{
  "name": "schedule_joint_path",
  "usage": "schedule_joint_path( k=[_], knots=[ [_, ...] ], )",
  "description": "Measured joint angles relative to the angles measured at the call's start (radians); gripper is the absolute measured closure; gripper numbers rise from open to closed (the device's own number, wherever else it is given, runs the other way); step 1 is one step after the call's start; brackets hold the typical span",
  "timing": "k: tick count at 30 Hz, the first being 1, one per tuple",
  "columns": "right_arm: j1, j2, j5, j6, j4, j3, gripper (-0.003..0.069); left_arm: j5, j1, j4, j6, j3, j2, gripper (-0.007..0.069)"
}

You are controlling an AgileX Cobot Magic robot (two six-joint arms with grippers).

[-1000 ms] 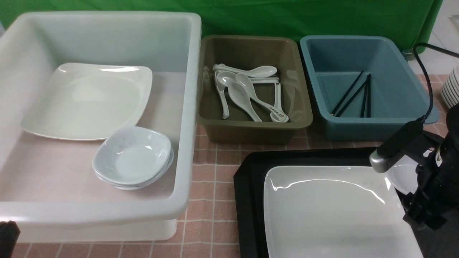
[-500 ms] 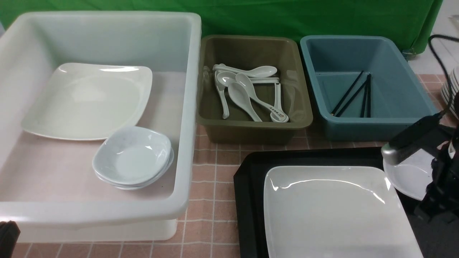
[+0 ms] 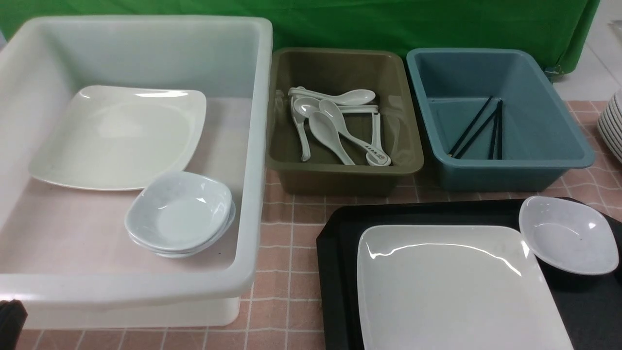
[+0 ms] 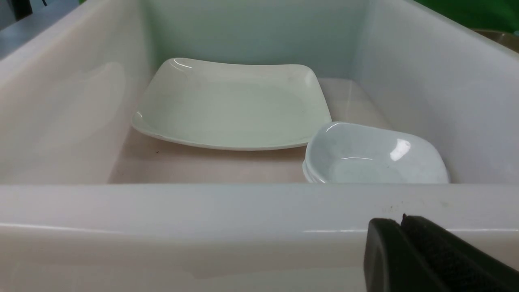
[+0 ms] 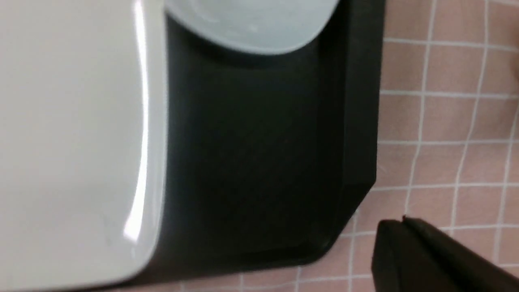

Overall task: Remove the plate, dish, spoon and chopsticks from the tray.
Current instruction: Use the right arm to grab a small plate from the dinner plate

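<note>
The black tray (image 3: 335, 253) lies at the front right. On it sits the big white plate (image 3: 452, 287), with the small white dish (image 3: 566, 240) at its far right corner. The right wrist view shows the same plate (image 5: 73, 142), dish (image 5: 251, 24) and tray (image 5: 251, 162). My right gripper (image 5: 403, 221) is shut and empty over the tablecloth, just off the tray's cut corner. My left gripper (image 4: 401, 219) is shut and empty, in front of the white tub's near wall (image 4: 202, 211). Several spoons (image 3: 335, 126) lie in the olive tub, and chopsticks (image 3: 478, 129) lie in the blue tub.
The large white tub (image 3: 252, 146) at the left holds another plate (image 3: 116, 136) and stacked dishes (image 3: 180, 214). The olive tub (image 3: 340, 172) and blue tub (image 3: 510, 170) stand behind the tray. A stack of white tableware (image 3: 613, 126) shows at the right edge.
My right arm has drawn back to the right and out of the front view, which uncovers the dish on the tray. Its jaws have closed on nothing. The left arm has not moved.
</note>
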Motion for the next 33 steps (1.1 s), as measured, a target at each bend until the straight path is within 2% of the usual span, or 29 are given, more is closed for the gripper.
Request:
schedule_joint_path(
  k=[4, 6, 8, 10, 12, 14, 16, 17, 22, 24, 33],
  knots=[
    [-0.091, 0.035, -0.073, -0.023, 0.084, 0.013, 0.0629, 0.000, 0.000, 0.000, 0.001, 0.000, 0.000, 0.0605],
    [-0.092, 0.056, -0.085, -0.031, 0.092, 0.015, 0.0627, 0.000, 0.000, 0.000, 0.002, 0.000, 0.000, 0.0605],
    [-0.075, 0.111, -0.103, -0.070, 0.103, 0.016, 0.0587, 0.000, 0.000, 0.000, 0.001, 0.000, 0.000, 0.0605],
    [-0.042, 0.167, -0.120, -0.096, 0.104, 0.016, 0.0487, 0.000, 0.000, 0.000, 0.001, 0.000, 0.000, 0.0605],
    [0.002, 0.212, -0.143, -0.111, 0.104, 0.017, 0.0358, 0.000, 0.000, 0.000, 0.001, 0.000, 0.000, 0.0605],
    [0.028, 0.230, -0.153, -0.129, 0.102, 0.017, 0.0292, 0.000, 0.000, 0.000, 0.001, 0.000, 0.000, 0.0605],
    [0.106, 0.264, -0.172, -0.205, 0.100, 0.017, 0.0154, 0.000, 0.000, 0.000, 0.001, 0.000, 0.000, 0.0605],
    [0.137, 0.274, -0.178, -0.238, 0.094, 0.017, 0.0127, 0.000, 0.000, 0.000, 0.001, 0.000, 0.000, 0.0605],
    [0.255, 0.304, -0.193, -0.324, -0.019, 0.017, 0.0092, 0.000, 0.000, 0.000, 0.001, 0.000, 0.000, 0.0605],
    [0.302, 0.326, -0.193, -0.338, -0.107, 0.017, 0.0089, 0.000, 0.000, 0.000, 0.001, 0.000, 0.000, 0.0605],
    [0.317, 0.441, -0.197, -0.341, -0.218, 0.017, 0.0089, 0.000, 0.000, 0.000, 0.000, 0.000, 0.000, 0.0605]
  ],
)
